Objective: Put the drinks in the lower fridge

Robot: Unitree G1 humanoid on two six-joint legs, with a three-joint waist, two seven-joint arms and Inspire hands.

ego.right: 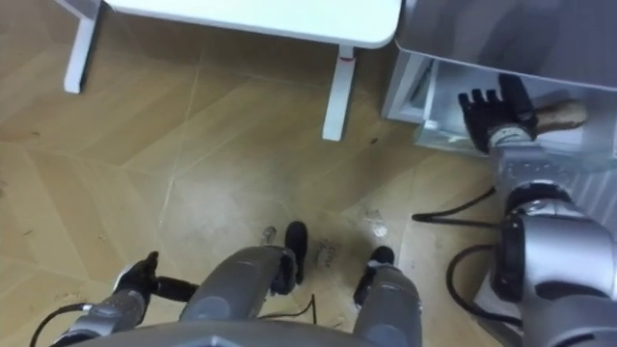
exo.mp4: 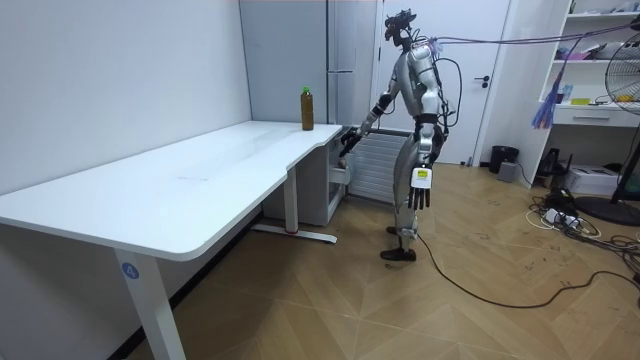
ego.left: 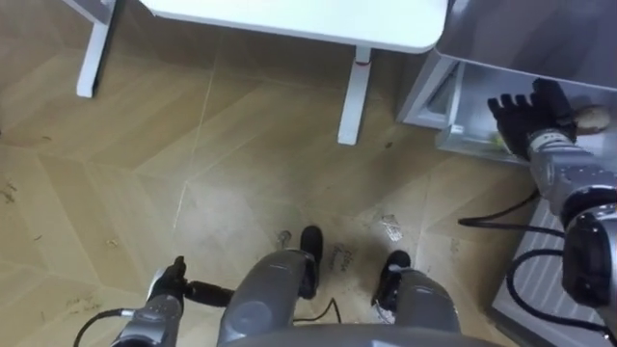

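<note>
Two drink bottles (exo.mp4: 307, 108) counted, one lying in the open lower compartment, one upright at the far end of the one white table (exo.mp4: 200, 170), near the fridge (exo.mp4: 350, 40), in neither hand. Right hand (ego.left: 525, 118) at the open lower compartment (ego.left: 448, 101), fingers straight and spread, grasping nothing. Left hand (ego.left: 169, 284) low at the side, fingers relaxed, empty. Step judged: letting go of a bottle just laid in the compartment. Next: reach to the table, close round the bottle.
</note>
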